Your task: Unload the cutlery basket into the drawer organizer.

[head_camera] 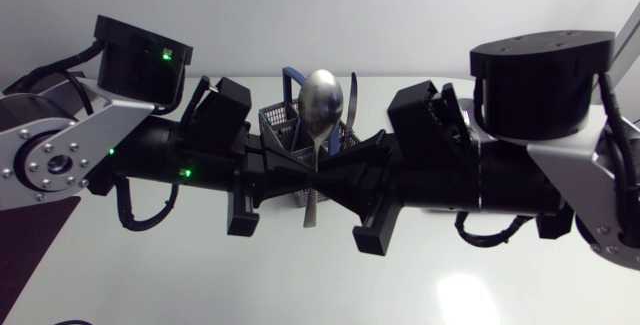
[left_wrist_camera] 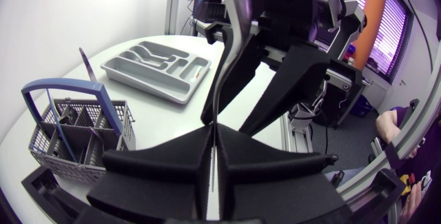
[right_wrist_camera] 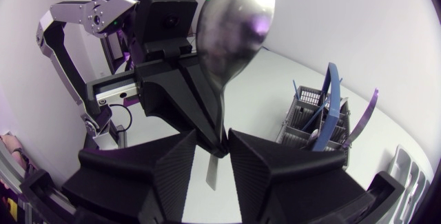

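The left gripper [left_wrist_camera: 213,151] reaches to the middle of the white table [head_camera: 200,285], its jaws clamped tight on the thin handle of a large spoon [head_camera: 322,100]. The spoon is held upright, bowl on top, beside the grey cutlery basket [left_wrist_camera: 76,134], which has other pieces in it. The right gripper [right_wrist_camera: 213,151] meets it tip to tip, though I cannot tell whether it grips the spoon too; the drawer organizer [left_wrist_camera: 155,69] lies well apart from the basket.

No legible text, label, brand, number or sign in the head view or either wrist view.
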You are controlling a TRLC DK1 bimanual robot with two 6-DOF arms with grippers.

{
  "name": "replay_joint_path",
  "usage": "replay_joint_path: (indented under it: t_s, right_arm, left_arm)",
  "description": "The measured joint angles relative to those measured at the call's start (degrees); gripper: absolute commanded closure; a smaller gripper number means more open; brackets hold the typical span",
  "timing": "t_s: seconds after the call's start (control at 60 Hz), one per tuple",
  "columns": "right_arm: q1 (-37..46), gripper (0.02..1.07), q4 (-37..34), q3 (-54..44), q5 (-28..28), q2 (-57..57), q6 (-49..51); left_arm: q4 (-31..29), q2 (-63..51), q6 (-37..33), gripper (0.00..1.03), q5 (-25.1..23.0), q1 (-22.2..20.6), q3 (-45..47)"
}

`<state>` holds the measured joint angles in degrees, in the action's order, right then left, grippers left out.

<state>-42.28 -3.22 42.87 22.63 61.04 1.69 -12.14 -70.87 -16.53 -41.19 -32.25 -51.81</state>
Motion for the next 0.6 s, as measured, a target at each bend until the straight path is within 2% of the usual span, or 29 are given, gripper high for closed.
replay_joint_path:
  t_s: [0.6]
  right_arm:
    - [1.5, 0.67, -0.8, 2.0, 0.0, 0.0, -0.2]
  left_arm:
    - [0.2, 0.0, 0.0, 1.00, 0.1, 0.2, 0.4]
